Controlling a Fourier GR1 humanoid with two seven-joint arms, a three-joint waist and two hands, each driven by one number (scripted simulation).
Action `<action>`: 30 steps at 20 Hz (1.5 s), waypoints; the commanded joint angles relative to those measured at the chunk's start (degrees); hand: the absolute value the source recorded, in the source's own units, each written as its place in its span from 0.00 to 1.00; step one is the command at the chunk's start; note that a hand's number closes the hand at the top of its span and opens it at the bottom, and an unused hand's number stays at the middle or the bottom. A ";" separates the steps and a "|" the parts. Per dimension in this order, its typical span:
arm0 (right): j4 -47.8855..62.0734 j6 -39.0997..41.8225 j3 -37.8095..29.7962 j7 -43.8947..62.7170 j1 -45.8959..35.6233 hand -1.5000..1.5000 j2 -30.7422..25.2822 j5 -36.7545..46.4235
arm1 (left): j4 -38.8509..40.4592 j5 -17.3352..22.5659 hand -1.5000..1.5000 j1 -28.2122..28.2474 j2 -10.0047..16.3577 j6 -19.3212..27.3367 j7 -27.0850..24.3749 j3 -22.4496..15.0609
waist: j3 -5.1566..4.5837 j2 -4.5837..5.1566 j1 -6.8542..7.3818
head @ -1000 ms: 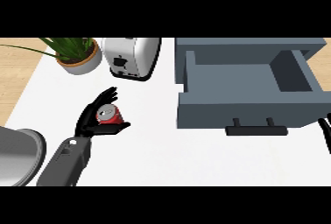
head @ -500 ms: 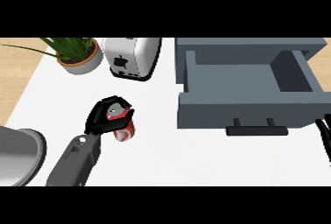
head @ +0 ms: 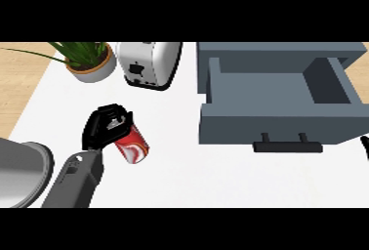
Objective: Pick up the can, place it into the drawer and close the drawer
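Observation:
A red and white can (head: 134, 147) is tilted in my left hand (head: 104, 128), whose black fingers curl round its upper end. Hand and can are over the white counter (head: 216, 180), left of the grey drawer unit. The drawer (head: 277, 119) stands pulled open and I see nothing inside it. Its dark handle (head: 287, 145) faces the near side. Only a thin black sliver of my right hand (head: 365, 146) shows at the right edge, beside the drawer front.
A white toaster (head: 149, 63) and a potted plant (head: 90, 68) stand at the back left. A large grey metal pot (head: 18, 171) sits at the lower left, next to my left forearm.
My left hand closed round the can and turned, and the can now tilts with its lower end showing below the fingers. The drawer has not moved.

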 commanded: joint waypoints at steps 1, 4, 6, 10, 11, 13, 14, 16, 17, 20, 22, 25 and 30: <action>-1.59 -0.80 1.01 0.79 0.76 0.00 1.10 0.71 | -4.25 3.18 1.00 1.73 2.75 2.81 1.27 4.26 | -0.01 0.00 -0.04; -1.10 0.25 0.39 -2.08 2.54 0.00 1.12 1.08 | -18.62 2.87 1.00 7.28 -1.90 5.27 9.82 -1.10 | 0.02 -0.07 -0.02; -4.33 1.68 -1.64 -0.37 4.50 0.00 -0.22 -3.12 | -18.53 2.25 1.00 6.00 -0.42 4.92 9.96 -1.48 | -0.01 0.03 -0.44; -4.73 1.50 -0.06 -0.41 5.25 0.00 1.01 -1.63 | -27.89 0.34 1.00 6.75 -1.97 7.09 15.75 -5.50 | 0.00 0.01 -0.41; -5.30 -2.75 3.25 2.45 1.94 0.00 1.13 1.60 | -31.88 -1.37 1.00 5.34 -4.22 10.92 19.23 -7.43 | 0.01 -0.06 -0.05; -0.69 -0.43 1.37 -1.80 1.90 0.00 1.01 1.62 | -33.36 -2.37 1.00 2.44 -4.11 11.53 21.71 -8.61 | 0.02 0.01 -0.25; -3.17 -1.06 1.10 1.07 1.77 0.00 0.86 0.76 | -35.50 -2.53 1.00 4.42 -4.43 10.25 23.03 -10.40 | 0.00 0.01 -0.26; -6.56 0.42 -0.92 4.96 2.73 0.00 -1.34 -3.16 | -40.92 -2.62 1.00 4.41 -5.10 15.15 27.57 -13.72 | 0.00 -0.09 -0.30; -4.14 -1.78 2.96 0.13 2.89 0.00 1.12 1.45 | -37.63 -3.24 1.00 -2.27 -5.12 17.68 29.95 -13.58 | 0.01 0.03 -0.61; -9.67 1.52 -0.10 1.76 7.24 0.00 0.90 -2.94 | -36.64 -3.28 1.00 -3.46 -5.16 17.83 32.79 -16.57 | -0.01 0.02 -1.03; -5.34 0.13 2.16 -0.42 4.62 0.00 1.13 0.24 | -36.62 -3.40 1.00 -9.49 -5.18 18.58 37.15 -16.15 | 0.00 0.08 -0.84; 0.94 -1.10 0.87 -2.29 0.37 0.00 1.06 2.69 | -37.64 -4.69 1.00 -11.44 -5.19 22.28 39.70 -19.22 | 0.00 0.13 -0.47; -1.90 -2.72 1.71 2.28 -2.68 0.00 0.79 2.28 | -28.75 -3.56 1.00 -22.42 -5.20 26.25 37.83 -20.00 | -0.02 0.22 -0.84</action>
